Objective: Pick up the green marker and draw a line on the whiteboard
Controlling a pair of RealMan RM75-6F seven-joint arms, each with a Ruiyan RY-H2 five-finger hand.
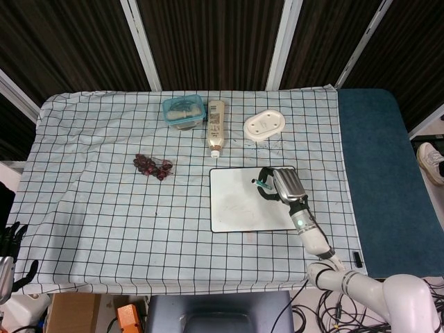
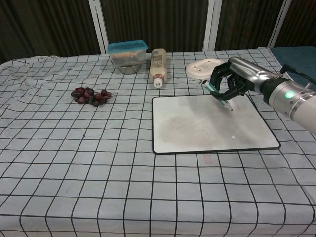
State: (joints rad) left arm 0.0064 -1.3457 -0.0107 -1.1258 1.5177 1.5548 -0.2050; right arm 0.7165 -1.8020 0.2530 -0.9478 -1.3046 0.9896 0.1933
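The right hand [image 2: 228,85] holds the green marker [image 2: 218,96], fingers curled around it, above the whiteboard [image 2: 212,123] toward its two o'clock corner. The chest view shows the marker slanting down with its tip just over the board (whether it touches, I cannot tell); from the head view only a bit of green peeks out beside the fingers. The left hand [image 1: 8,244], fingers apart and empty, appears only in the head view, at eight o'clock off the table edge.
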